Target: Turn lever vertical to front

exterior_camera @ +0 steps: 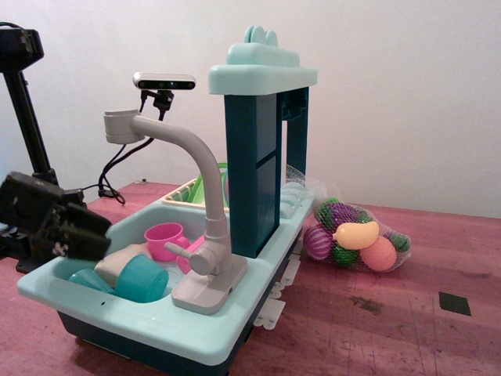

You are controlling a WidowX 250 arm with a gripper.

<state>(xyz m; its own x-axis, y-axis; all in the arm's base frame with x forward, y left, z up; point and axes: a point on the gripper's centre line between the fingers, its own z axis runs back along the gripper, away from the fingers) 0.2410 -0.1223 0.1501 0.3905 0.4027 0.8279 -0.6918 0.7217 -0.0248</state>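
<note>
The lever (190,252) is a short light-grey stub on a round grey knob (208,258) at the foot of the toy faucet (197,160). It points left, out over the basin of the teal toy sink (168,330). My black gripper (98,237) hangs at the sink's left end, well clear of the lever, about a hand's width to its left. Its two fingers look slightly apart and hold nothing.
In the basin lie a pink cup (161,239), a teal cup (143,278) and a beige piece (114,265). A dark blue tower with a teal top (254,172) stands behind the faucet. A net bag of toy fruit (356,239) lies to the right. A camera (163,80) stands behind.
</note>
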